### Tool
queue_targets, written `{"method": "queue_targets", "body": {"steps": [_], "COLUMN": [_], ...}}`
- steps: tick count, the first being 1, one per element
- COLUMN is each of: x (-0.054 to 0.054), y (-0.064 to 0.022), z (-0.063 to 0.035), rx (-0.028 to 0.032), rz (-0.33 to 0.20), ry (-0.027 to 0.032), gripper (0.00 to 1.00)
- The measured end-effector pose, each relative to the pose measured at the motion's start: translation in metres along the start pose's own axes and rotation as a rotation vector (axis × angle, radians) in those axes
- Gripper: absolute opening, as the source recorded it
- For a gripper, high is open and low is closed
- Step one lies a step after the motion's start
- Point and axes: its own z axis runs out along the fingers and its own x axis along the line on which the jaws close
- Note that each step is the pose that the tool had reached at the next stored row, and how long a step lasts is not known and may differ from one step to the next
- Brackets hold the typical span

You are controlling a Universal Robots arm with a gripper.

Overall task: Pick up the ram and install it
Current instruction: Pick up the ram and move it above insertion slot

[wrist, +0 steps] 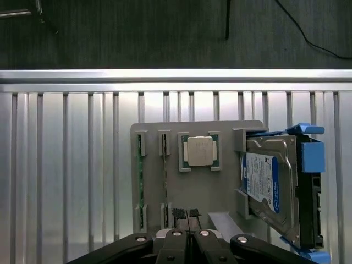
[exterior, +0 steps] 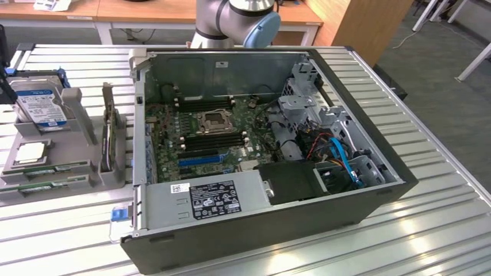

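wrist view puts my gripper [wrist: 187, 220] over one edge of the grey tray [wrist: 220, 187], its two fingers pressed together with nothing between them. past the fingertips i see the two ram sticks [wrist: 141, 181]. they are thin green boards standing on edge in parallel slots of the tray, side by side with a gap between them. next to them the square silver processor [wrist: 199, 150] lies flat in its pocket. beyond that the hard drive [wrist: 263, 184] with the blue-white label leans in a blue bracket [wrist: 311, 154]. the gripper touches none of them.

in the exterior view the tray [exterior: 84, 172] sits on the slatted metal table [exterior: 437, 195], on the exterior view's left of the open computer case [exterior: 253, 241]. the ram sticks [exterior: 38, 170] are at the tray's near end, the processor [exterior: 29, 152] is just behind them, and the hard drive [exterior: 42, 106] stands at the far end. inside the case the motherboard [exterior: 192, 132] faces up, with long black slots [exterior: 215, 140] beside the socket [exterior: 211, 122]. the arm [exterior: 230, 17] stands at the far side of the case.
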Motion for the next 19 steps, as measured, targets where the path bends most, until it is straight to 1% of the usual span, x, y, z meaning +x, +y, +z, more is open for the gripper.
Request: {"method": "queue_targets", "body": {"steps": [19], "x": [0.0000], "y": [0.0000], "z": [0.0001], "rx": [-0.0001], "rz": [-0.010], "ry": [0.0004], "gripper": [0.10]}}
